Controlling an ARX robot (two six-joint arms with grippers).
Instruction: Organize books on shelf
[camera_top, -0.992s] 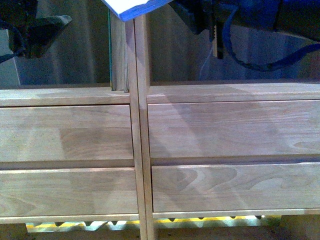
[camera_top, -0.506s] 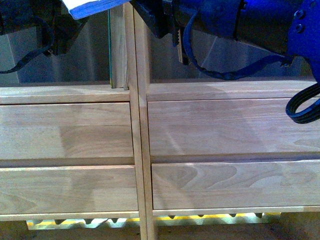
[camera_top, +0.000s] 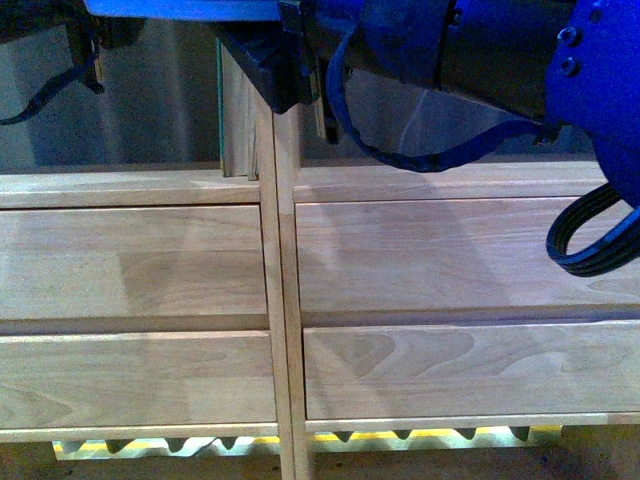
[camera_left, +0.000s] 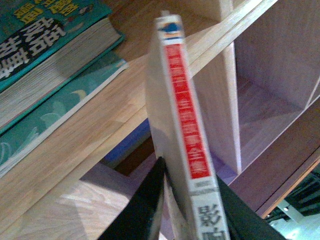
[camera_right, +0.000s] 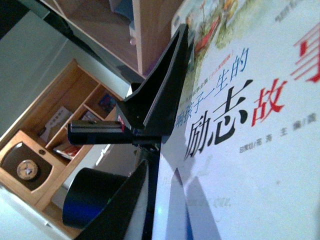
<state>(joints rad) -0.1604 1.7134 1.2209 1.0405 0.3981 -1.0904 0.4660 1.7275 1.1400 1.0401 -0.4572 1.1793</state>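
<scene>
Left tool (camera_left: 190, 172) is pinching thin book (camera_left: 177, 100) by its spine, long axis pointing away, just left of shelf divider (camera_top: 281, 300); right tool (camera_top: 297, 85) grip: cannot tell.

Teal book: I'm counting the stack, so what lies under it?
A thinner green-patterned book lies under the teal book, resting on light wood. Most of its cover is hidden.

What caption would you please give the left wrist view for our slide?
Left claw grips thin red-spined white book, spine toward camera, near stacked teal-covered books on light-wood shelf.
</scene>
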